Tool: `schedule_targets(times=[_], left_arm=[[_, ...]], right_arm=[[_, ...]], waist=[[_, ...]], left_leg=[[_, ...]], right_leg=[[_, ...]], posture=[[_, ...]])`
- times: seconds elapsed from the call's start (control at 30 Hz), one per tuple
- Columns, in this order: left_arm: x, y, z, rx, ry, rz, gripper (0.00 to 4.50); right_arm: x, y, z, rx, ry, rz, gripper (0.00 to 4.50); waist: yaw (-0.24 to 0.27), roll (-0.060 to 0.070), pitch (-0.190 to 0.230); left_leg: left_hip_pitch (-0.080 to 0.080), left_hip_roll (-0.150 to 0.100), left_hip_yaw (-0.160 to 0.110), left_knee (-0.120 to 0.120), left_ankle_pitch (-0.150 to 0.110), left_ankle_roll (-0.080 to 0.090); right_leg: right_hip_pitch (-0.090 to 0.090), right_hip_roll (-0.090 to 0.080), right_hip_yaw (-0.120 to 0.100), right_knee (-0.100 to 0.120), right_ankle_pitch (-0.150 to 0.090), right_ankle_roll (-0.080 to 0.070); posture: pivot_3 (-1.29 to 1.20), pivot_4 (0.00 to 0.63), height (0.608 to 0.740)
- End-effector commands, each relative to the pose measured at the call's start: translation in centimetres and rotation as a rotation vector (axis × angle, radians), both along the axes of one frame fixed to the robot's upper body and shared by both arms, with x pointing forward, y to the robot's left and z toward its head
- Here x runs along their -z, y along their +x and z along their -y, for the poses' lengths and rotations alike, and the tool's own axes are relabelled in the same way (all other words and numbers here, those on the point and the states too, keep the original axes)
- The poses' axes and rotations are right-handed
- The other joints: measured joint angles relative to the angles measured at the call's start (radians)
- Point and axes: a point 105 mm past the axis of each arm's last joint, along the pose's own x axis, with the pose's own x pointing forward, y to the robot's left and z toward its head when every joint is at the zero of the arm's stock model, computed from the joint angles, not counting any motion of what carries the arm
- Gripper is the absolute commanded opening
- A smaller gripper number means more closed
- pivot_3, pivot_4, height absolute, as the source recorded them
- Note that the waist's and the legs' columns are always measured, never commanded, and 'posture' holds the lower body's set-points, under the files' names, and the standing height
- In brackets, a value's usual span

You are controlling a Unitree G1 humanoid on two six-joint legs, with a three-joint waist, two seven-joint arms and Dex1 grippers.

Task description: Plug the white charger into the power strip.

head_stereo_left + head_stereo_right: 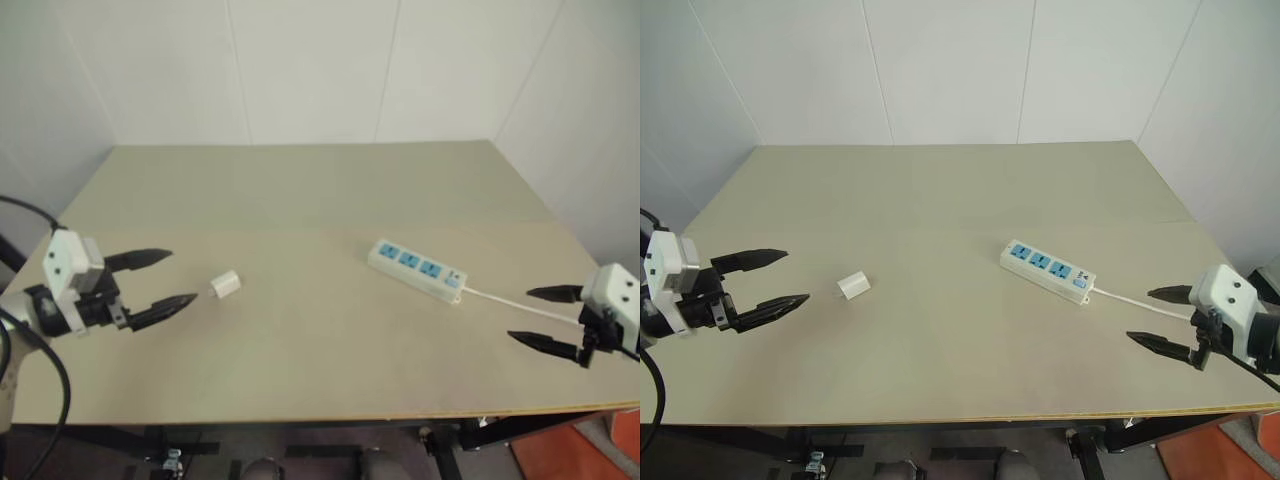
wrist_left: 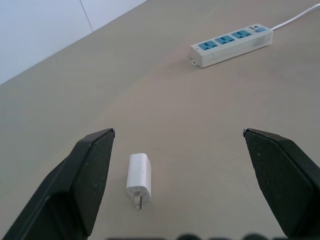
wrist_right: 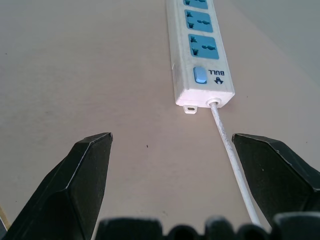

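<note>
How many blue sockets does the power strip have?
3. They sit in one row along the power strip: one at the far end, one in the middle, one nearest the switch.

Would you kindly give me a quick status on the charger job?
Left end effector open, empty, short of the white charger. Right end effector open, empty, over the cable. Charger lying unplugged, apart from the power strip. Nothing between them.
</note>
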Motion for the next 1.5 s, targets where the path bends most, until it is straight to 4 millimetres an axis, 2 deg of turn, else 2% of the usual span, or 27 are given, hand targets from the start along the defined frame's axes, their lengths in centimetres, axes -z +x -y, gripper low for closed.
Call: schedule_targets(times=[0.03, 0.47, 0.63, 0.73, 0.9, 1.03, 1.13, 1.23, 1.33, 1.5], left_arm=[[-0.8, -0.1, 0.3, 0.016, 0.009, 0.027, 4.50], [-1.3, 0.2, 0.8, 0.034, 0.001, 0.053, 4.50], [-1.4, 0.3, 1.2, 0.050, 0.005, 0.058, 4.50], [-1.7, 1.0, 2.8, 0.092, -0.024, 0.070, 4.50], [-1.2, 2.7, 7.1, 0.231, -0.057, 0.062, 4.50], [-0.3, 4.6, 9.5, 0.289, -0.019, 0.050, 4.50], [-0.5, 5.1, 11.0, 0.348, -0.024, 0.068, 4.50], [-1.1, 5.3, 12.6, 0.412, -0.041, 0.100, 4.50], [-2.9, 5.2, 14.4, 0.513, -0.078, 0.156, 4.50], [-4.6, 5.1, 16.5, 0.623, -0.073, 0.195, 4.50]], right_arm=[[-1.5, -0.1, 0.0, -0.002, -0.028, 0.077, 4.48], [-1.2, 0.0, 0.1, 0.007, -0.043, 0.096, 4.48], [-1.5, 0.9, 0.1, 0.022, -0.012, 0.123, 4.48], [-0.9, 1.9, 0.3, 0.019, 0.038, 0.102, 4.48], [-0.1, 4.8, -0.2, -0.022, 0.191, 0.087, 4.48], [1.5, 7.2, -0.7, -0.053, 0.195, 0.080, 4.48], [2.0, 8.8, -1.3, -0.058, 0.203, 0.070, 4.48], [2.5, 10.0, -2.0, -0.064, 0.205, 0.062, 4.48], [2.9, 11.1, -2.8, -0.049, 0.207, 0.064, 4.48], [3.8, 11.9, -3.4, -0.025, 0.197, 0.053, 4.48]], waist=[[0.000, 0.000, 0.000], [0.000, 0.000, 0.000], [-0.001, 0.000, 0.000], [-0.001, 0.000, 0.000], [0.000, 0.000, 0.000], [-0.001, 0.000, 0.000], [-0.008, 0.000, 0.000], [-0.008, 0.000, 0.000], [-0.006, 0.000, 0.000], [-0.004, 0.000, 0.000]], left_leg=[[0.000, 0.000, 0.000, 0.000, 0.000, 0.000], [0.000, 0.000, 0.000, 0.000, 0.000, 0.000], [0.000, 0.000, 0.000, 0.000, 0.000, 0.000], [0.000, 0.000, 0.000, 0.000, 0.000, 0.000], [0.001, -0.001, 0.000, 0.001, 0.000, 0.000], [-0.001, -0.001, 0.000, 0.001, 0.000, 0.000], [0.000, -0.001, 0.000, 0.001, 0.000, 0.000], [0.000, -0.001, 0.000, 0.001, 0.000, 0.000], [-0.001, -0.001, 0.000, 0.001, 0.000, 0.000], [-0.001, -0.002, 0.000, 0.001, 0.001, -0.001]], right_leg=[[0.000, 0.000, 0.000, 0.000, 0.000, 0.000], [0.000, 0.000, 0.000, 0.000, 0.000, 0.000], [0.000, 0.000, 0.000, 0.000, 0.000, 0.000], [0.000, 0.000, 0.000, 0.000, 0.000, 0.000], [0.001, 0.000, 0.000, 0.000, 0.002, -0.001], [0.000, 0.000, 0.000, 0.000, 0.002, -0.001], [0.000, 0.000, 0.001, 0.000, 0.002, -0.001], [0.000, 0.000, 0.001, 0.000, 0.002, -0.001], [0.000, 0.000, 0.001, 0.000, 0.002, -0.001], [0.000, 0.000, 0.001, 0.000, 0.002, -0.001]], posture=[[0.00, 0.150, 0.740], [0.00, 0.150, 0.740], [0.00, 0.150, 0.740], [0.00, 0.150, 0.740], [0.00, 0.150, 0.740], [0.00, 0.150, 0.740], [0.00, 0.150, 0.740], [0.00, 0.150, 0.740], [0.00, 0.150, 0.740], [0.00, 0.150, 0.740]])
